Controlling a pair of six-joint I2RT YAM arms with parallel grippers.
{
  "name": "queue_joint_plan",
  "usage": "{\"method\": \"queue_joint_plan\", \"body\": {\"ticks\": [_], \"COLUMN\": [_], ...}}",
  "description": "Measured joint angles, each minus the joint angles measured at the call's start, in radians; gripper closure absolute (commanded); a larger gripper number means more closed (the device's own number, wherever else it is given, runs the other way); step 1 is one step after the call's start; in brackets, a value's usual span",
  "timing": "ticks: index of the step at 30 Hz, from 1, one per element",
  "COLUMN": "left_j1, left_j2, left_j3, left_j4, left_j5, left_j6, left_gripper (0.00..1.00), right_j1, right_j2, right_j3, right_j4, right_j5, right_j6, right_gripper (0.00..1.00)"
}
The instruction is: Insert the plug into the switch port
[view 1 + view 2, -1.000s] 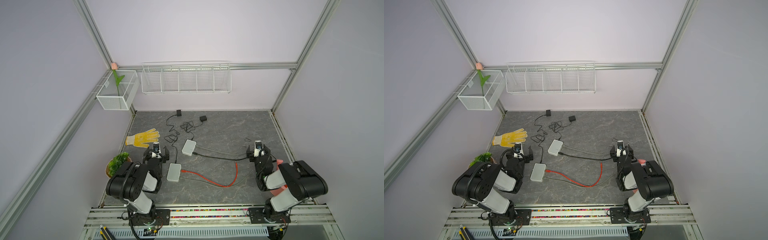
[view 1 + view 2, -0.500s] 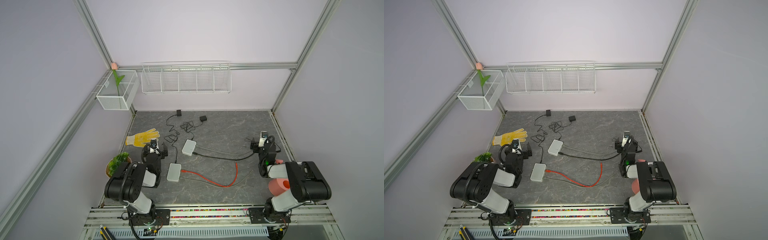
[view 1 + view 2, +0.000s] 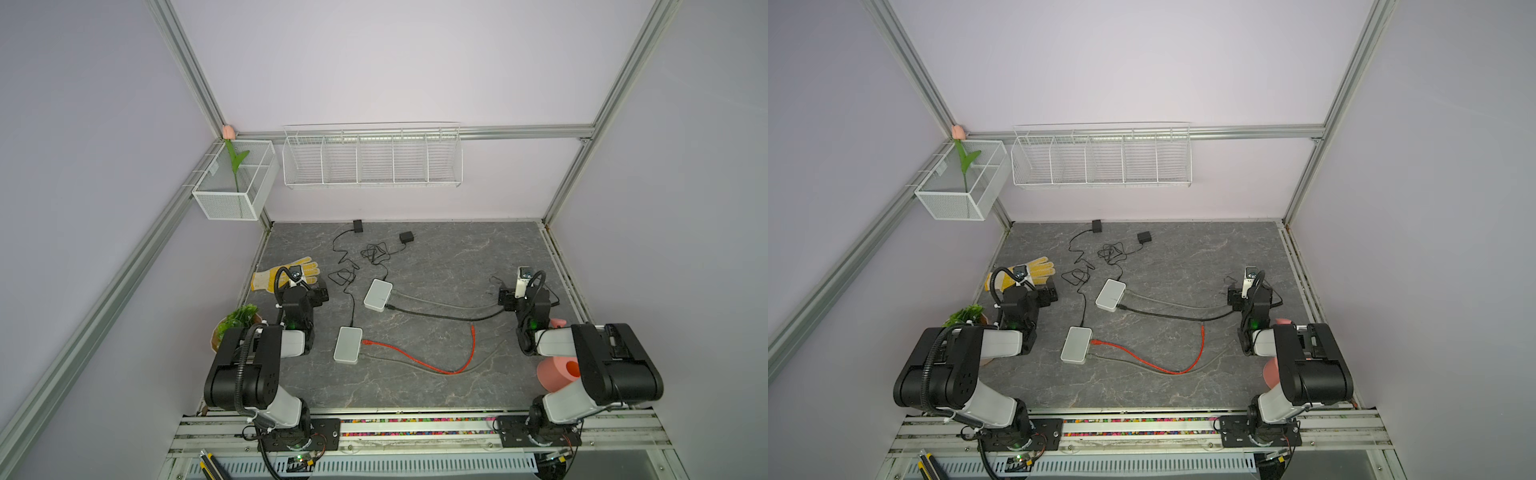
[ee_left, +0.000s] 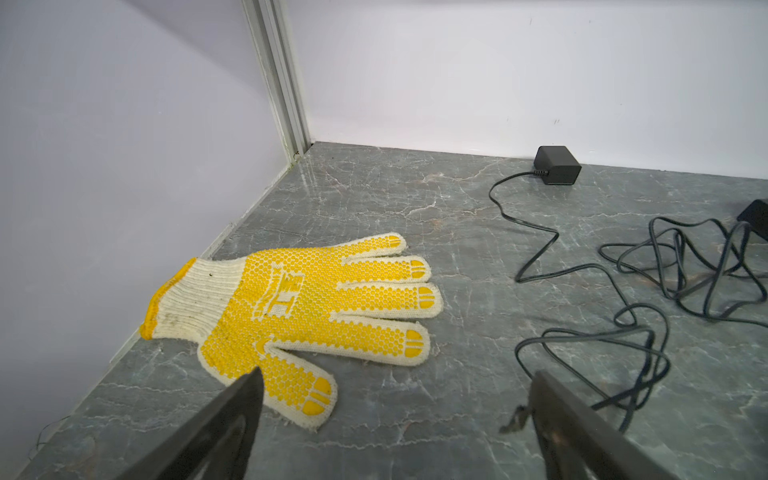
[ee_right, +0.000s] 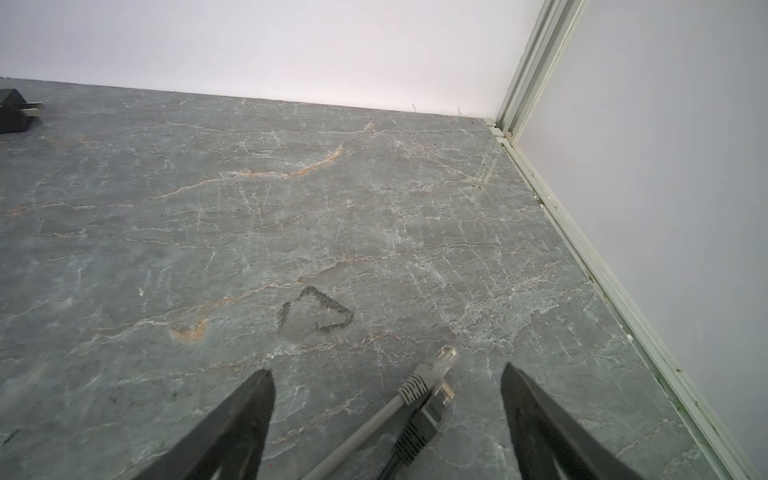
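Diagonally, grey plug (image 5: pixel 437 366) toward back corner (image 5: pixel 503 126)

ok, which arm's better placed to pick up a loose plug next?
Right arm. The grey plug and black plug lie between its open jaws. The left arm has open jaws facing only the yellow glove, with no plug between them.

The table (image 5: pixel 374 208) is a smooth grey stone-look slab veined in white and rust, with a faint sheen toward its far edge. The glove (image 4: pixel 291 299) is rough cream knit cloth studded with yellow rubbery dots, and the power adapter (image 4: pixel 557 164) is matt black plastic. The grey plug (image 5: pixel 432 370) ends in clear glossy plastic ahead of a ribbed matt boot, and the farther switch (image 3: pixel 378 294) is smooth white plastic.
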Motion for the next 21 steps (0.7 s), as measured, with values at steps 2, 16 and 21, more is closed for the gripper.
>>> {"method": "queue_joint_plan", "body": {"ticks": [2,16,21], "left_j1": [0.000,0.000,0.000], "left_j2": [0.000,0.000,0.000], "left_j3": [-0.001,-0.023,-0.023], "left_j4": [0.001,0.013,0.023], "left_j5": [-0.017,-0.021,0.058], "left_j6": [-0.010,-0.024,0.006], "left_gripper": [0.01,0.00,0.00], "right_j1": [0.000,-0.024,-0.040], "right_j2": [0.000,0.000,0.000], "right_j3": [0.000,0.000,0.000], "right_j4": [-0.001,-0.015,-0.018], "right_j5": [0.000,-0.097,-0.157], "right_j6": [0.000,0.000,0.000], "right_gripper": [0.11,0.11,0.11]}}
